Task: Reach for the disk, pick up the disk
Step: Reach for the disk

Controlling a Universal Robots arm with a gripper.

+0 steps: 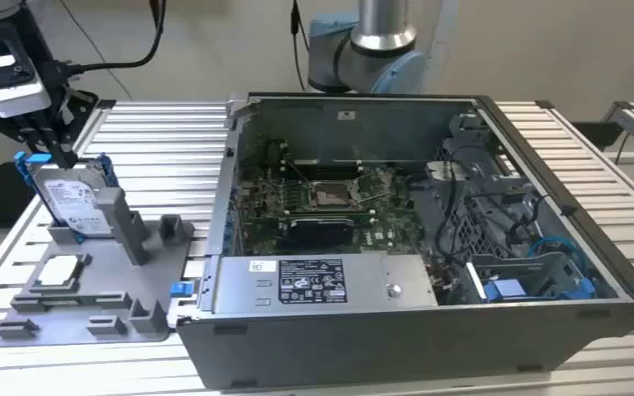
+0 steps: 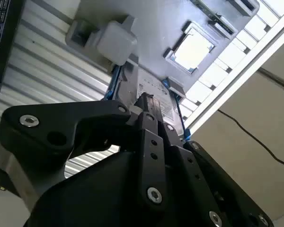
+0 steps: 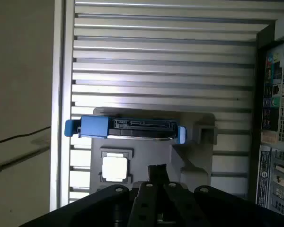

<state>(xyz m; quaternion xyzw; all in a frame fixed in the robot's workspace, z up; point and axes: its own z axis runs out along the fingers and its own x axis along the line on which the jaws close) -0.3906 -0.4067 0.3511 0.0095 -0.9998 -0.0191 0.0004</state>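
Slatted metal table [image 1: 581, 140], open computer case [image 1: 405, 330] alongside. Disk [image 1: 75, 202] is stood on edge in a grey holder tray [image 1: 113, 285], blue frame left exposed for grasping, just beneath the gripper [image 1: 62, 155]. Jaws appear closed together, nothing held; disk not yet gripped.

Disk [image 1: 73, 201]: silver-grey drive, white label, blue carrier frame; upright on edge in grey holder [image 1: 130, 285], exterior view's left.

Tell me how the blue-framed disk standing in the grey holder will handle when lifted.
Likely rigid: the disk looks like a metal slab framed in plastic. Standing on edge in the holder, it may tip if nudged.
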